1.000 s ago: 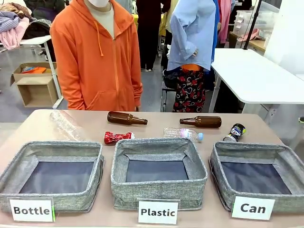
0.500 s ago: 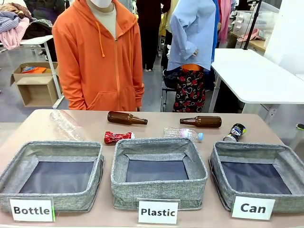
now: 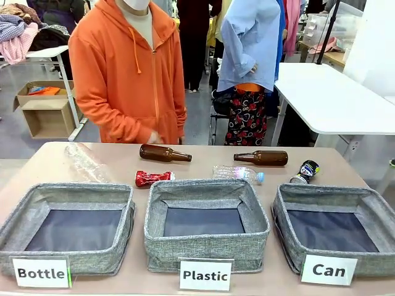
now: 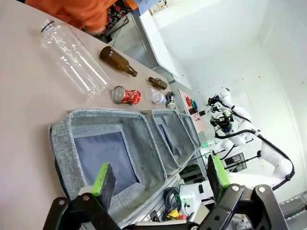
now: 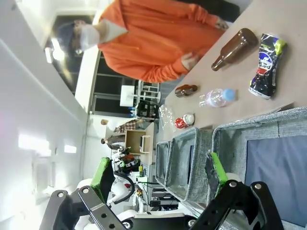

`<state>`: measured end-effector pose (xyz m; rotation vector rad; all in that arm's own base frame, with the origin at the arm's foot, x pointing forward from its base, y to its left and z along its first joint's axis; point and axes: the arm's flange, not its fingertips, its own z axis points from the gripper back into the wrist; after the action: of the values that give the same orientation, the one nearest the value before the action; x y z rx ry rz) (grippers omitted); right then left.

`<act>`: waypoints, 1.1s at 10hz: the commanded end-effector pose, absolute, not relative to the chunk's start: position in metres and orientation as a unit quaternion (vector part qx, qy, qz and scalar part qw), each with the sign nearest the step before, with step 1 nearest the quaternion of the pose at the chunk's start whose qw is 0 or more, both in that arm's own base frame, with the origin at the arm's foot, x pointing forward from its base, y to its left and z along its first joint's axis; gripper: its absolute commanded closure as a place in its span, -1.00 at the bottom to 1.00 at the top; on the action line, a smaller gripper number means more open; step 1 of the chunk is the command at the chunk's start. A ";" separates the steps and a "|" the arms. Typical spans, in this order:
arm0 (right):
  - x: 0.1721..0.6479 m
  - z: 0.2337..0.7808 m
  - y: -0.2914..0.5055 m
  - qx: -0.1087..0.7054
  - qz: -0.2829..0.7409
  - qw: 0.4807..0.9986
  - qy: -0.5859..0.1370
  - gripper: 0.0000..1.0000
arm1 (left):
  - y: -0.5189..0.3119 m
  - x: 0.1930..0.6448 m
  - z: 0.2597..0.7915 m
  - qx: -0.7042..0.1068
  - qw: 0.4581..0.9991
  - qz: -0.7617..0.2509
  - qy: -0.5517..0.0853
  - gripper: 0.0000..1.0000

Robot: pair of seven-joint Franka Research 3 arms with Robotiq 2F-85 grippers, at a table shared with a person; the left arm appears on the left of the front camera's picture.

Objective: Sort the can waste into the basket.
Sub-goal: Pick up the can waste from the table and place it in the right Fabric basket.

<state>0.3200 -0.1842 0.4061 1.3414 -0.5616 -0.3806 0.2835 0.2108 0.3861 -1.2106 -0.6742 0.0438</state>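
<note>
A crushed shiny red can point(image 3: 151, 178) lies on the table behind the gap between the left and middle baskets. A slim dark can point(image 3: 305, 171) with green-yellow markings lies at the far right, just behind the grey basket point(image 3: 327, 196) labelled "Can", which holds nothing. In the left wrist view my left gripper point(image 4: 159, 175) hangs open above the left basket, with the red can point(image 4: 125, 95) and dark can point(image 4: 170, 100) well beyond it. My right gripper point(image 5: 159, 170) is open to the right of the Can basket point(image 5: 259, 120); the dark can point(image 5: 266, 64) lies past its rim.
Two brown glass bottles point(image 3: 163, 153) point(image 3: 261, 158) and two clear plastic bottles point(image 3: 86, 161) point(image 3: 239, 174) lie along the far half. Baskets labelled "Bottle" point(image 3: 68, 192) and "Plastic" point(image 3: 203, 187) stand left and middle. A person's hand point(image 3: 152, 137) is at the far edge.
The person in the orange hoodie has shifted slightly, and a hand now shows at the far table edge above the left brown bottle. Cans, bottles and baskets have not moved.
</note>
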 end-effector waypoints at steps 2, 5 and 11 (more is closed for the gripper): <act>0.322 0.407 -0.184 0.612 -0.166 0.727 -0.263 -1.00 | 0.195 0.280 0.413 -0.489 0.803 -0.033 -0.338 -1.00; 0.322 0.407 -0.184 0.612 -0.166 0.727 -0.263 -1.00 | 0.105 0.317 0.484 -0.349 0.837 -0.265 -0.327 -1.00; 0.322 0.407 -0.184 0.612 -0.166 0.727 -0.263 -1.00 | -0.119 0.396 0.472 -0.077 0.804 -0.532 -0.256 -1.00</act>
<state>0.3204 -0.1837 0.4062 1.3391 -0.5573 -0.3787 0.3843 -0.1166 0.4883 -0.2743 -0.4981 -1.1524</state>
